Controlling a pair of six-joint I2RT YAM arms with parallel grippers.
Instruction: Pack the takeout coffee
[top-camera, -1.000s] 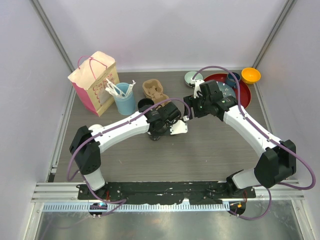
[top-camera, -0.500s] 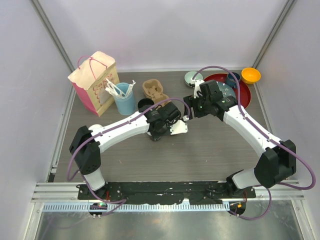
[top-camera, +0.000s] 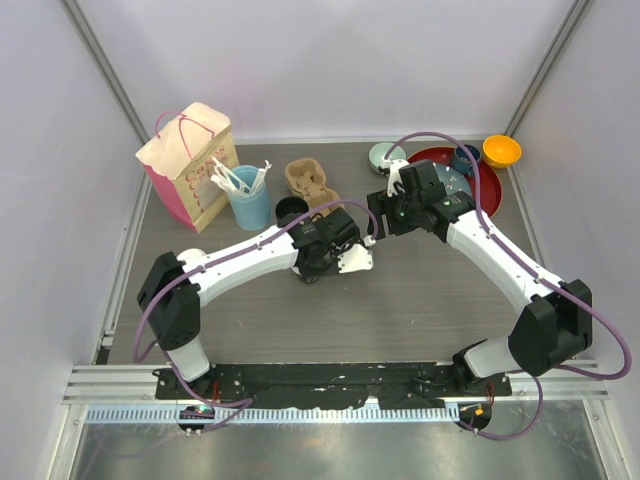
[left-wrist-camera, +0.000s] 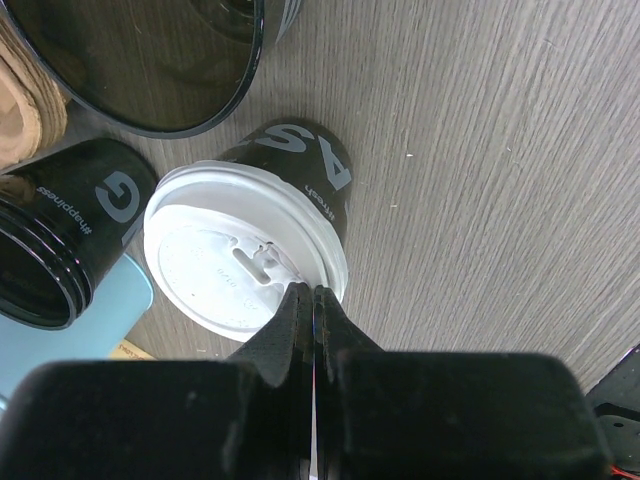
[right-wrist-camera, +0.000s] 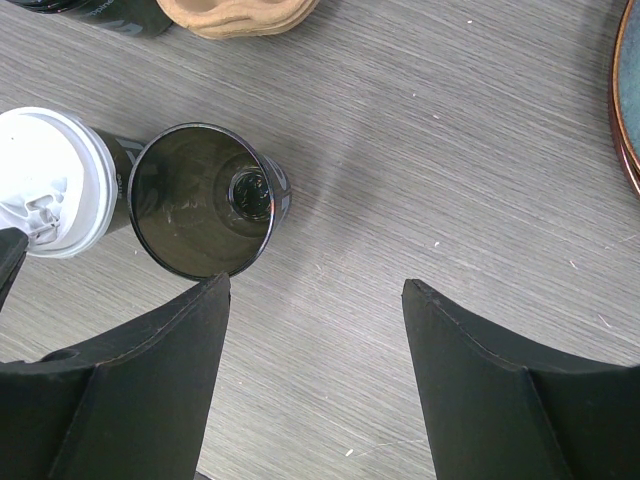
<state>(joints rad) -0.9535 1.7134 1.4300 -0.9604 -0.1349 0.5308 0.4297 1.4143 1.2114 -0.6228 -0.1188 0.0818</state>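
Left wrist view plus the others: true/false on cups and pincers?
1. The left pincer is shut, tips at the lid edge of the lidded cup. True.
2. The right pincer grips the dark tumbler. False: it is open, with the tumbler clear of its fingers.
3. A black cup next to the lidded one has no lid. True.
4. The lidded cup sits in the cardboard carrier. False: it stands on the table.

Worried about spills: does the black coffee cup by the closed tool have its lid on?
On: the white sip lid covers the whole rim of the black cup.
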